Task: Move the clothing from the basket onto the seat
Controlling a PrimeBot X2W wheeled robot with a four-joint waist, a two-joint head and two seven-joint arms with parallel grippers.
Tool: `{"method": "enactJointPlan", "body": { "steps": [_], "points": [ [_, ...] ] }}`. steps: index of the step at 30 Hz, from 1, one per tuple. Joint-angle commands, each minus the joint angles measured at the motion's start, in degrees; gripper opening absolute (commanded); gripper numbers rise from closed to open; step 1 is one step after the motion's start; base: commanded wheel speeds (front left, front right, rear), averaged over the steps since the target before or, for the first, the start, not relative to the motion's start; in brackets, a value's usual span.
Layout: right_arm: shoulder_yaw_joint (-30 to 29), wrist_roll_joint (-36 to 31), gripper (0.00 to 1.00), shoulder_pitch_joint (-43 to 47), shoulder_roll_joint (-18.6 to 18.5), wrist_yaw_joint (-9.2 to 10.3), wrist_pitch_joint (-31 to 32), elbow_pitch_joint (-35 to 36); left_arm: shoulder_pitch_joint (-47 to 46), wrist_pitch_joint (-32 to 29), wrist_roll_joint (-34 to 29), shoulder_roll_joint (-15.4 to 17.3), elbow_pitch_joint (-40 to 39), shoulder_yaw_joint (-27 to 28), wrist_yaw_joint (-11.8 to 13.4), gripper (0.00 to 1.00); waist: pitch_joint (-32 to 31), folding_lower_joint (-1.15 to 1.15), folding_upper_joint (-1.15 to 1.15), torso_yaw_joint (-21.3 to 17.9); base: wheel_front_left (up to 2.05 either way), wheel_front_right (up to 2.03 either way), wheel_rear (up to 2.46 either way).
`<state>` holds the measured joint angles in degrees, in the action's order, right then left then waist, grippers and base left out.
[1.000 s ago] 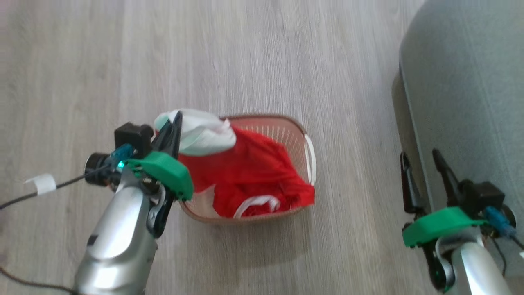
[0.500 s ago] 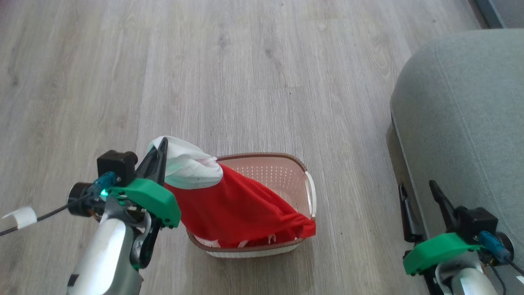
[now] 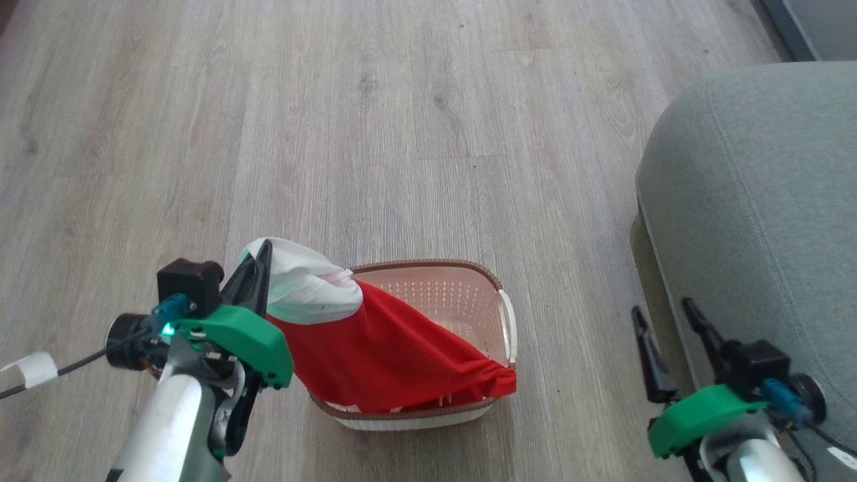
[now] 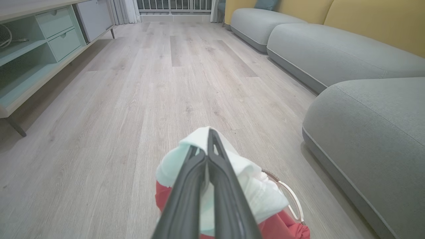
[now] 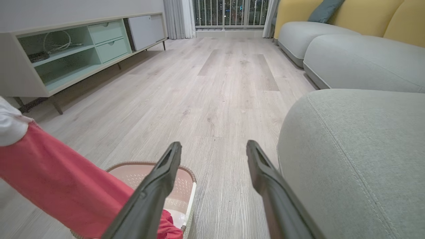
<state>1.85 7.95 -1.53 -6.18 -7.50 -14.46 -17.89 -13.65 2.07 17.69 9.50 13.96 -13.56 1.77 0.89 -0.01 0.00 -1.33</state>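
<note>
My left gripper (image 3: pixel 263 253) is shut on a white garment (image 3: pixel 308 288), held above the basket's left end. A red garment (image 3: pixel 388 355) hangs taut from that bunch down to the basket's near right corner, draped over the rim. The cream basket (image 3: pixel 428 265) stands on the floor and its perforated far wall shows bare. In the left wrist view the gripper (image 4: pixel 202 141) pinches the white garment (image 4: pixel 252 189), with the basket's handle (image 4: pixel 292 194) just beyond. My right gripper (image 3: pixel 661 308) is open and holds nothing, right beside the grey-green seat (image 3: pixel 756 201).
Pale wood floor (image 3: pixel 402 100) stretches ahead. A low pale-green cabinet (image 5: pixel 66 56) runs along the left wall. More grey cushions with yellow backs (image 4: pixel 332 49) continue beyond the seat. A cable with a white tag (image 3: pixel 27 369) trails from my left wrist.
The head view has shifted. The red garment has come further up out of the basket and now hangs taut from my left gripper. My right gripper stays open beside the seat.
</note>
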Motion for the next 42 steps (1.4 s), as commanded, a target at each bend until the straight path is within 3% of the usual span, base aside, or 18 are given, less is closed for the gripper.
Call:
{"method": "enactJointPlan", "body": {
  "steps": [1, 6, 14, 19, 26, 39, 41, 42],
  "points": [
    [2.12, -0.73, 1.00, -1.56, -1.35, 0.01, -0.54, 1.52, -2.17, 0.13, 0.71, 1.49, -2.63, 1.85, 0.34, 0.00, -0.04, 0.01, 0.00, -0.02, 0.00, 0.00, 0.00],
    [8.46, -0.84, 1.00, -4.33, -2.99, 0.01, -0.54, 1.87, -2.63, -0.25, 0.67, 1.30, -3.28, 0.78, -0.05, 0.00, 0.38, 0.01, 0.00, -0.06, 0.00, 0.00, 0.00],
    [29.93, 3.43, 1.00, -15.74, -7.62, 0.01, -0.54, -0.72, -7.21, -1.65, -0.23, -0.93, -5.22, -4.20, -2.71, 0.00, 0.83, 0.01, 0.00, 0.95, 0.00, 0.00, 0.00],
    [38.98, 6.10, 1.00, -23.49, -9.81, 0.01, -0.54, -3.93, -10.75, -3.11, -1.09, -2.29, -7.34, -7.78, -4.51, 0.00, 0.50, 0.01, 0.00, 2.43, 0.00, 0.00, 0.00],
    [47.18, 9.08, 1.00, -30.74, -10.62, 0.01, -0.54, -8.34, -12.99, -5.41, -0.71, -3.74, -10.75, -12.56, -6.42, 0.00, -0.27, 0.01, 0.00, 3.84, 0.00, 0.00, 0.00],
    [54.02, 15.06, 1.00, -35.30, -10.21, 0.01, -0.54, -13.75, -13.26, -8.12, 3.17, -4.70, -14.82, -18.81, -8.24, 0.00, -0.94, 0.01, 0.00, 5.33, 0.00, 0.00, 0.00],
    [54.76, 16.49, 0.18, -35.57, -10.06, 0.01, -0.54, -13.26, -13.16, -8.23, 3.59, -4.50, -14.91, -19.09, -8.33, 0.00, -0.93, 0.01, 0.00, 5.33, 0.00, 0.00, 0.00],
    [55.30, 17.44, 0.00, -35.53, -10.05, 0.01, -0.54, -13.04, -13.11, -8.24, 3.74, -4.39, -14.90, -19.20, -8.36, 0.00, -0.93, 0.01, 0.00, 5.32, 0.00, 0.00, 0.00]
  ]
}}
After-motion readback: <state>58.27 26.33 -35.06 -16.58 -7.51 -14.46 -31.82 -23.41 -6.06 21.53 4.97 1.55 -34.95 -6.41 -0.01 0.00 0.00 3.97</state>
